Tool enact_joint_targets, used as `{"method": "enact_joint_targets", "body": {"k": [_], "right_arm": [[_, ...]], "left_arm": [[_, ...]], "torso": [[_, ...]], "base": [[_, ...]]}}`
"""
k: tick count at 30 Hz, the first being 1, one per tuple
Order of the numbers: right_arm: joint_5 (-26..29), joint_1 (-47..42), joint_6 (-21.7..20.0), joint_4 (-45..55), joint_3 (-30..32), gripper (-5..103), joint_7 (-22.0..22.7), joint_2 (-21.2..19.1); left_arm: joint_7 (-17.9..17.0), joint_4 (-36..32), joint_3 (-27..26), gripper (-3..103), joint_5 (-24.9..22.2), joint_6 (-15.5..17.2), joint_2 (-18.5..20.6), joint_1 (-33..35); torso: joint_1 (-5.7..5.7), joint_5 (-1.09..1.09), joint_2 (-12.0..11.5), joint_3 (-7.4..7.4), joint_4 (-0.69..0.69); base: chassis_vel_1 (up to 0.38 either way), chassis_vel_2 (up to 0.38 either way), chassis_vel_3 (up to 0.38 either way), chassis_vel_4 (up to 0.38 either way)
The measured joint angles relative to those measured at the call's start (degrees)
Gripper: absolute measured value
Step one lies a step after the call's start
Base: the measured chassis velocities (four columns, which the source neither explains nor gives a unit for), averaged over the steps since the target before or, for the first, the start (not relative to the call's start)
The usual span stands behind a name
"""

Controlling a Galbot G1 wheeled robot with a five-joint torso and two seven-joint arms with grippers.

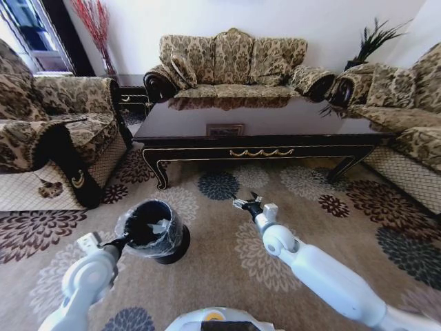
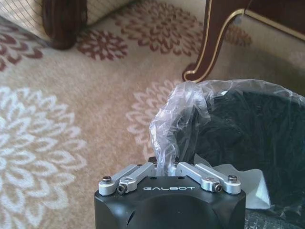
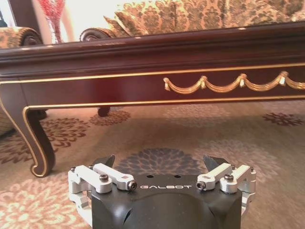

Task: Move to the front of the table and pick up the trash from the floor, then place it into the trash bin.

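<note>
we stand on the flowered carpet (image 1: 227, 269) facing the table (image 1: 262, 131), which stretches across the room ahead of us, its gold-trimmed apron and curved legs toward us and the patterned sofa (image 1: 231, 65) behind it.

our left gripper (image 2: 164, 167) is down at our left front, pinched shut on the clear plastic liner (image 2: 178, 112) at the rim of the trash bin (image 1: 155, 231). the bin looks tipped, its mouth turned up toward us, and something pale lies inside it (image 1: 160, 226); we cannot tell what it is.

our right gripper (image 1: 246, 203) reaches forward low over the carpet, between us and the table's apron. its fingers (image 3: 217, 162) are spread wide apart with nothing between them. in the right wrist view the gripper looks straight at the apron's gold swag trim (image 3: 228, 83), well short of it.
</note>
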Motion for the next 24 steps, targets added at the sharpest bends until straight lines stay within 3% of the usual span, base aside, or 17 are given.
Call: {"method": "enact_joint_targets", "body": {"k": [8,24], "right_arm": [[-0.8,-2.1,0.2,-1.3,2.5,100,0.1,0.1],[-2.0,-4.0,0.5,-1.9,4.7,100,-0.2,1.7]], "left_arm": [[0.7,6.6,5.9,4,3.1,-0.4,-0.1,-4.9],[2.1,9.2,7.4,1,7.9,-1.0,0.1,-5.0]], "torso": [[0.00,0.01,0.0,0.00,-0.01],[0.00,0.01,0.0,0.00,0.01]], "base": [[0.000,0.000,0.000,0.000],[0.000,0.000,0.000,0.000]]}}
